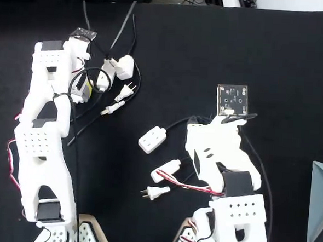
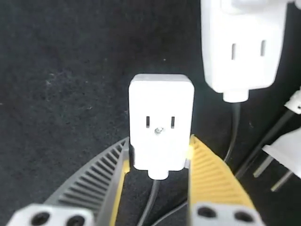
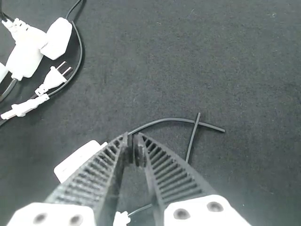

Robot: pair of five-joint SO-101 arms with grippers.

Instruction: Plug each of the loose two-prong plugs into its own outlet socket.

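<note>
My left gripper point(image 2: 160, 143) is closing on the lower end of a white outlet socket point(image 2: 161, 123), whose two slots face the camera; in the high view this gripper point(image 1: 99, 82) is at the back left. A second socket point(image 2: 244, 44) lies just beyond it, and two loose plugs point(image 1: 125, 91) point(image 1: 110, 108) lie beside it. My right gripper point(image 3: 134, 141) is shut on nothing, above the thin black cord point(image 3: 178, 120) of another white socket point(image 1: 152, 139) near the middle. Closer to the front lie a white connector point(image 1: 167, 169) and a two-prong plug point(image 1: 156, 193).
Black cords point(image 1: 123, 25) run off toward the back of the black table. A small circuit board point(image 1: 232, 99) sits on the right arm's wrist. A grey object point(image 1: 322, 207) stands at the right edge. Open cloth lies at the back right.
</note>
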